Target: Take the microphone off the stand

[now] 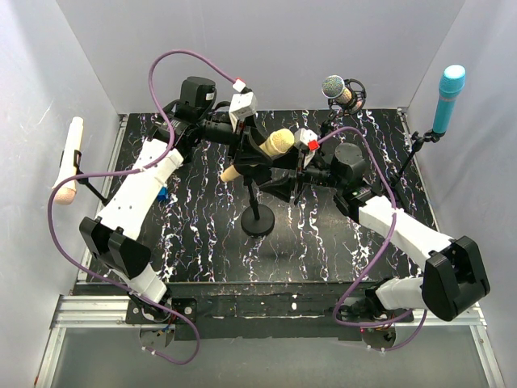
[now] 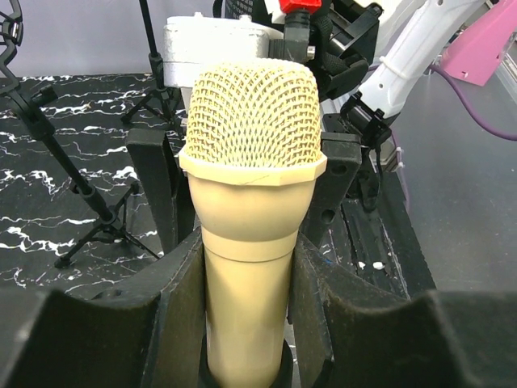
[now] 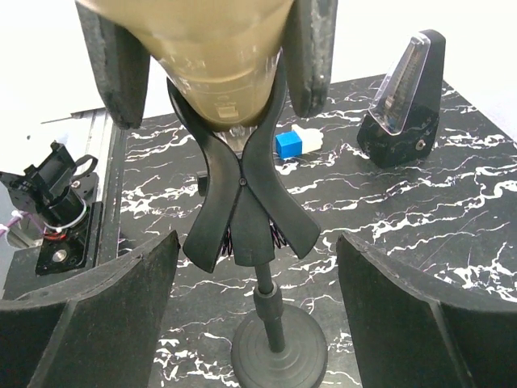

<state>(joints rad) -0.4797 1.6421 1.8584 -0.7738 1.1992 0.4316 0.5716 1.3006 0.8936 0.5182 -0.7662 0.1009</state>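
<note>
**Left gripper has the cream microphone; it needs a clean draw out of the clip**

The cream microphone lies tilted over the middle of the table. Its lower body is seated in the forked clip on top of the centre stand.

The step in hand looks to be the pull that frees it. It should go best as a slide along the microphone's own axis, toward the mesh head, rather than a sideways wrench against the prongs. The barrel is smooth and narrows toward the tail, so the grip needs to be firm before any load comes on. The stand is slim on a small round base and would probably tip or drag if the clip hangs on. The other arm is well placed to close on the clip or the pole and hold it down.

The left gripper is clamped on the barrel just below the head, closed only to the barrel's width, with both pads flat against it. The right gripper stands wide apart, one finger on each side of the clip's lower legs. It holds nothing and, as far as its wrist view shows, touches nothing.
</note>
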